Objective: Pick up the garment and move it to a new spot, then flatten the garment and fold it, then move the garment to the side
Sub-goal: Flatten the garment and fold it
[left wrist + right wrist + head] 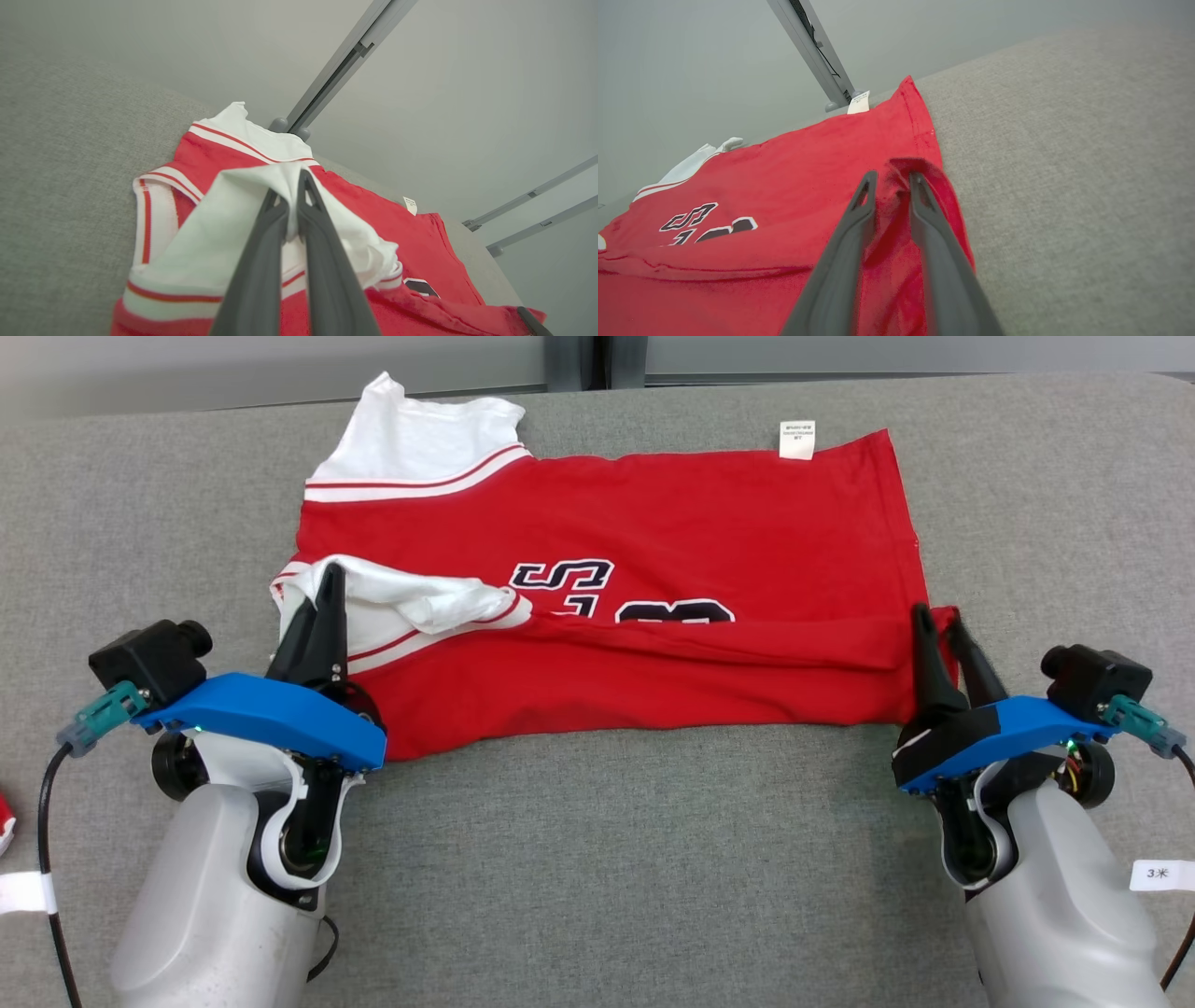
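Garment (653, 513), lettering (597, 590) partly under fold (728, 639)

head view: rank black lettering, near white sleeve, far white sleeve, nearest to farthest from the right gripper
1. black lettering, mid-shirt, left of the right gripper
2. near white sleeve, pinched by the left fingers
3. far white sleeve, back left corner

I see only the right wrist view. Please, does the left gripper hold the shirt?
Observer: Yes. The left gripper is shut on the white near sleeve.
Operator: Does this sleeve lie flat?
Observer: No. It is crumpled across the red chest, with its end beside the letters.
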You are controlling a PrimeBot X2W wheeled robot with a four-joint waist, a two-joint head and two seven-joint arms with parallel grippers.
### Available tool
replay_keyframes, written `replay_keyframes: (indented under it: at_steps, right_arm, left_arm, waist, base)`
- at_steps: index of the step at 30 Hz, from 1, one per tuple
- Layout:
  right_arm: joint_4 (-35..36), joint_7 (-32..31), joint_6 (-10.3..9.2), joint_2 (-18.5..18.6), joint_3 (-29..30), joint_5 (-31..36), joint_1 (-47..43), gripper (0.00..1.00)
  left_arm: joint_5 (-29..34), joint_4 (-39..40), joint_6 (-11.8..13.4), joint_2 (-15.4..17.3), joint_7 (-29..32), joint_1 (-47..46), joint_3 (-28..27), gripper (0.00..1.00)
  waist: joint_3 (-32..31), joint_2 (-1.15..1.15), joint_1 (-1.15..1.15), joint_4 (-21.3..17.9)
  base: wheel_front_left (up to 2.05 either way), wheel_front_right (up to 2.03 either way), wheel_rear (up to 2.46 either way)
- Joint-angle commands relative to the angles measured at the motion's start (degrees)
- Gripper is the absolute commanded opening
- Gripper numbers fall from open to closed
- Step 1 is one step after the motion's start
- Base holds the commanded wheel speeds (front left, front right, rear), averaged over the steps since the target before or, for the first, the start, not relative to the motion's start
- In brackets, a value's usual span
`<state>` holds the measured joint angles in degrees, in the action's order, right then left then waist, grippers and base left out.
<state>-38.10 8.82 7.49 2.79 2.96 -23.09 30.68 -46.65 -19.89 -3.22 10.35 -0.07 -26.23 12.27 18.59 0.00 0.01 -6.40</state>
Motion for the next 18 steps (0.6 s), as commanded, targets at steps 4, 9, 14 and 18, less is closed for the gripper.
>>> replay_keyframes:
  at_steps: [4,9,14,18]
  right_arm:
    - [-0.22,4.74,0.01,0.2,-0.75,1.08,1.51,1.0]
    - [2.9,6.15,0.01,0.19,0.03,2.32,-1.3,1.0]
    - [8.54,6.32,0.01,0.19,2.73,7.8,-5.79,1.0]
    - [11.26,6.09,0.01,0.17,3.82,10.72,-8.97,1.0]
  left_arm:
    - [1.3,-0.41,-0.85,-0.32,-3.71,-1.03,0.35,1.0]
    - [1.34,1.33,-1.29,0.7,-4.95,2.24,0.26,1.0]
    - [0.27,4.33,0.05,2.41,-4.19,8.23,-0.98,1.0]
    - [-0.54,5.51,1.89,3.47,-2.39,12.35,-1.71,1.0]
  waist:
    - [-0.42,0.0,-0.01,0.07]
    - [-1.88,0.0,-0.01,-0.07]
    - [-3.9,0.0,-0.01,-0.06]
    - [-5.06,0.0,-0.01,0.07]
  base:
    - [0.0,0.0,0.0]
    - [0.0,0.0,0.0]
    - [0.0,0.0,0.0]
    - [0.0,0.0,0.0]
